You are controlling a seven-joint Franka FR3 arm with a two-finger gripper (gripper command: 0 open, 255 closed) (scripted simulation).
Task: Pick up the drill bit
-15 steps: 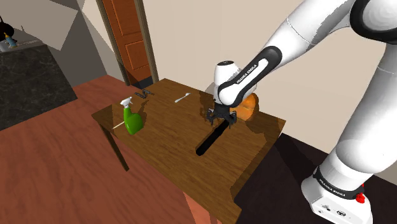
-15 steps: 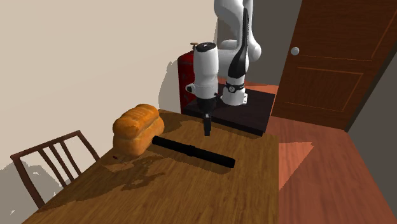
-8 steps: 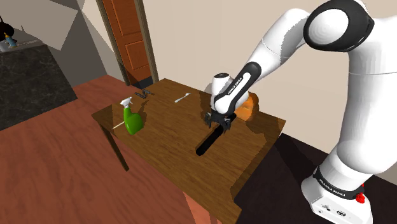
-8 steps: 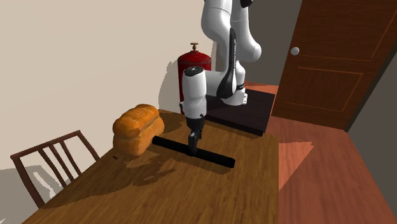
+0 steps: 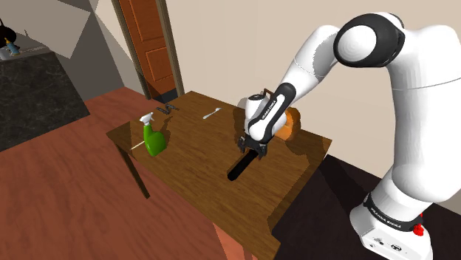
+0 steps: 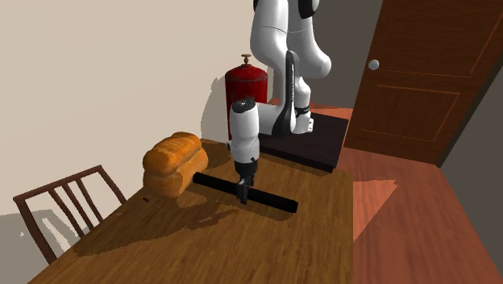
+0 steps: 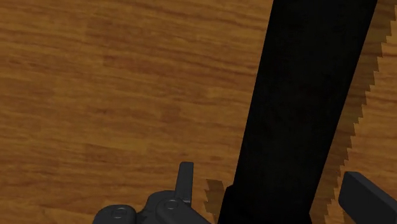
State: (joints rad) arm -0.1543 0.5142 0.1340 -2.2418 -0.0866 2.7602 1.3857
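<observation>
Drill bit [image 7: 299, 114]: long black rod lying flat on the wooden worktop [image 5: 192, 173], between the end effector's fingers.
End effector [image 7: 277, 184]: wide, one finger on each side of the rod, neither touching it.
Bread loaf [image 6: 172, 164]: near the end effector, beyond the rod's end.

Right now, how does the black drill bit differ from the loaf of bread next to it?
The drill bit is black, long and thin; the loaf is orange-brown, short and thick. The drill bit lies flat between the open fingers of the gripper, while the loaf sits apart from the gripper. Both rest on the wooden table.
</observation>
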